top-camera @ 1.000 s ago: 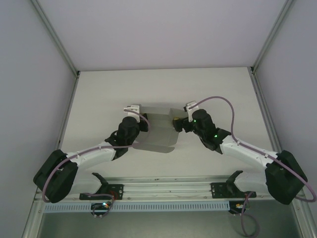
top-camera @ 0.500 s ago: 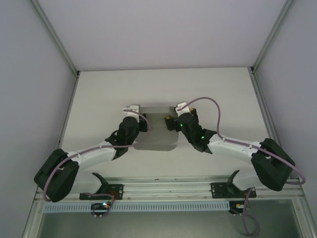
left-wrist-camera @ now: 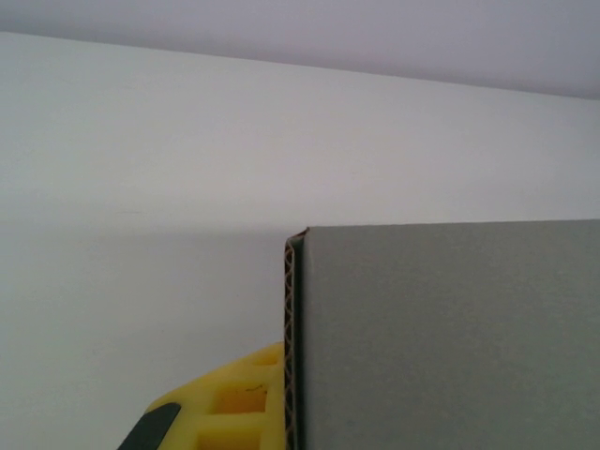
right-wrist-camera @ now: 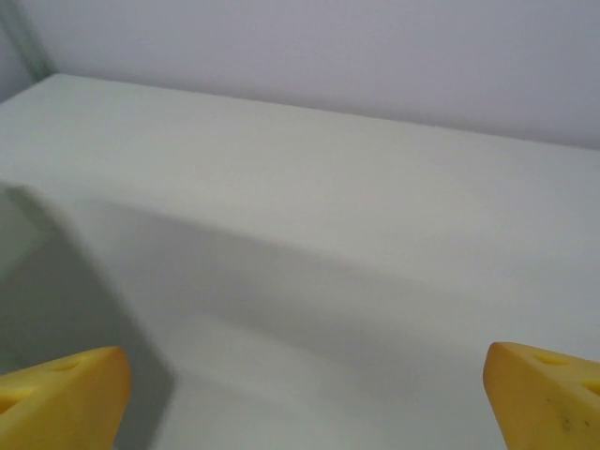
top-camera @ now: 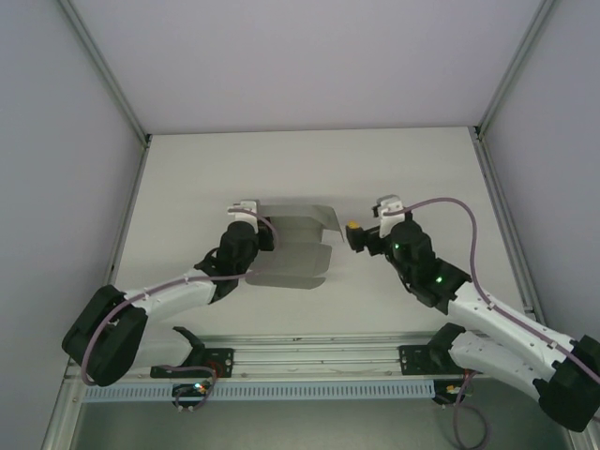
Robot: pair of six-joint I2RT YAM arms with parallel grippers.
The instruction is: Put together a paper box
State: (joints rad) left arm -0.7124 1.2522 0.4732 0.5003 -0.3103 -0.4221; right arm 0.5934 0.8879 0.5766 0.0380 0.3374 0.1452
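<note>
On the overhead view my left arm (top-camera: 159, 298) leaves the near rail (top-camera: 319, 352) low on the left. It reaches up and inward, bent at the wrist, so the left claw (top-camera: 265, 232) sits at the left edge of the paper box (top-camera: 291, 261). My right arm (top-camera: 487, 314) comes in from the lower right, stretched out long. Its right claw (top-camera: 356, 231) points left, just off the box's right edge and apart from it.

On the right wrist camera the two yellow fingertips (right-wrist-camera: 58, 394) stand spread wide at the bottom corners, with bare tabletop (right-wrist-camera: 309, 234) between them. A grey shape at the left edge is cut off, and I can't tell cardboard from shadow there.

On the left wrist camera one yellow finger (left-wrist-camera: 230, 412) lies against the corrugated edge of a grey panel. The panel hides the other finger, but I read this claw as pinching the box.

The box lies mid-tabletop between the two claws, opened up, with its walls standing and its far right flap raised.
</note>
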